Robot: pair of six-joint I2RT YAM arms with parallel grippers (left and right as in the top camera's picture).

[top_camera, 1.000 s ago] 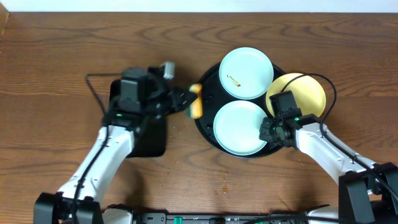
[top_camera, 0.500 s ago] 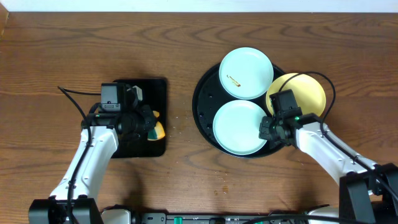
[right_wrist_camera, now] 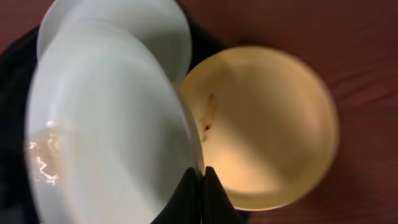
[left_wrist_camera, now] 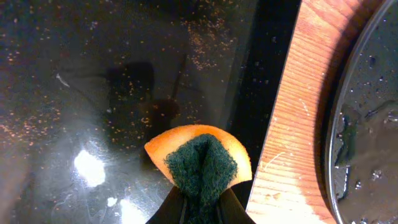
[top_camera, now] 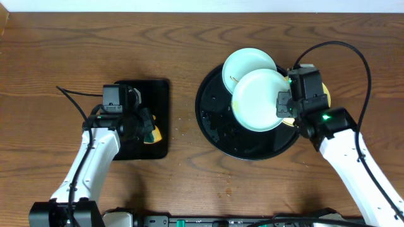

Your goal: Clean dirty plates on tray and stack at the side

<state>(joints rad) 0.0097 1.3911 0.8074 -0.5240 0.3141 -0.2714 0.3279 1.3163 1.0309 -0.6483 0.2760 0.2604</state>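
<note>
Pinches a sponge (left_wrist_camera: 199,158) in the closed left tool (left_wrist_camera: 200,199), low over the small tray (top_camera: 161,94). Grips a pale plate (top_camera: 255,99) by its rim with the right tool (right_wrist_camera: 200,180) and holds it tilted above the round tray (top_camera: 214,126), overlapping the second pale plate (top_camera: 243,60). Farthest right, at that tray's edge, the yellow plate (right_wrist_camera: 273,124), smeared brown.

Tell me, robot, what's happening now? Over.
Left end effector shut on sponge. Right end effector shut on plate, held over tray. Smeared yellow plate beside. Nothing blocking.
</note>
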